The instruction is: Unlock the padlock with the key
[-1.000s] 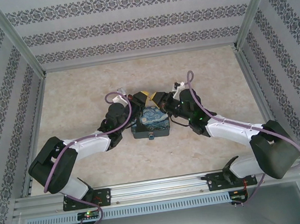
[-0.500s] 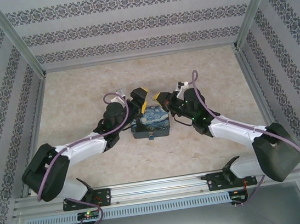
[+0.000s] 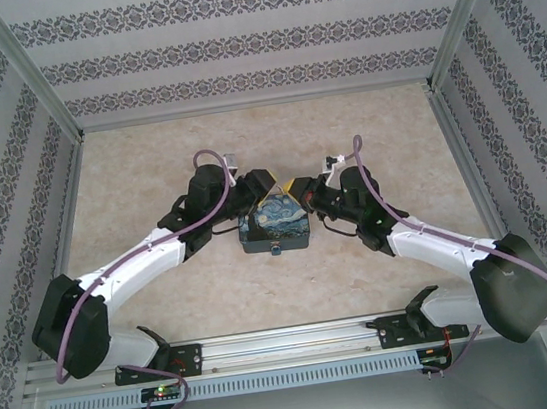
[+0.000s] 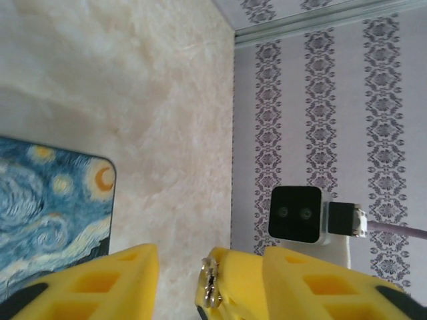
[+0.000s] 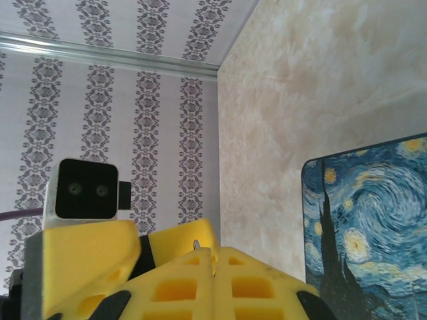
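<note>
Marbled tabletop [image 3: 148,171], above painted box [image 3: 276,222]: right gripper [image 5: 213,257] clamped shut on key [image 4: 210,291], left gripper [image 3: 269,185] part-open, seemingly empty alongside, probably to regrip it.

A beige marbled table [image 3: 147,161] carries the night-sky painted box [image 3: 276,226].

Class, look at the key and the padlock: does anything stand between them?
Yes. The right gripper pinches the key at the far edge of the painted box, while the padlock sits at its near edge, so the box's whole lid lies between them. The left gripper, jaws open, also straddles the key.
</note>
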### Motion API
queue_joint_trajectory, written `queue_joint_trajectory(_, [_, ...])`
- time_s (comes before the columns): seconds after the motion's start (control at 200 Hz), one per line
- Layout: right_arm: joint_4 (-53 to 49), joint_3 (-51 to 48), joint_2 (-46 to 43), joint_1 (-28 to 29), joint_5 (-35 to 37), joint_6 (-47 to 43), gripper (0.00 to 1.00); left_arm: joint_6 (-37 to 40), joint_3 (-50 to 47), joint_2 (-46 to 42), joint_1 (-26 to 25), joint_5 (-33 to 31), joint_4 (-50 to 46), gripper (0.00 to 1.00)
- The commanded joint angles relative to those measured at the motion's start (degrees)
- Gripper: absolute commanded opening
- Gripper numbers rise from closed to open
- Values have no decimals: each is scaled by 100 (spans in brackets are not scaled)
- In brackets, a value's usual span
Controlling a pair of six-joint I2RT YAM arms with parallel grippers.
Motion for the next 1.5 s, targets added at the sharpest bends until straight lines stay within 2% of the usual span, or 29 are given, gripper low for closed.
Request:
queue_joint_trajectory(0.0, [-3, -65, -67, 11, -160, -156, 0, 128, 44, 143, 46, 217, -229, 38])
queue_joint_trajectory(0.185, [-52, -47, -53, 111, -232, -243, 0, 57, 70, 283, 45, 245, -114, 26])
queue_joint_trajectory(0.345, [-108, -90, -45, 173, -220, -314, 0, 32, 92, 323, 46, 266, -97, 25])
queue_joint_trajectory(0.46, [-104, -93, -23, 199, -226, -320, 0, 39, 98, 334, 44, 283, -70, 21])
queue_joint_trajectory(0.824, [-111, -25, 78, 236, -240, -357, 0, -56, -72, 317, 45, 337, 142, 0])
queue_joint_trajectory(0.934, [-104, -21, 100, 235, -253, -353, 0, -167, -165, 290, 42, 340, 316, 0])
queue_joint_trajectory(1.084, [-73, -62, 79, 235, -144, -260, 0, -492, -382, 205, 46, 217, 565, 26])
queue_joint_trajectory(1.159, [-80, -82, 70, 216, -96, -222, 0, -642, -534, 126, 46, 89, 673, 31])
queue_joint_trajectory(1.219, [-77, -89, 70, 212, -87, -204, 0, -703, -620, 61, 45, -14, 700, 30])
queue_joint_trajectory(1.494, [-75, -143, 61, 200, -16, -137, 0, -791, -909, -206, 40, -334, 764, 14])
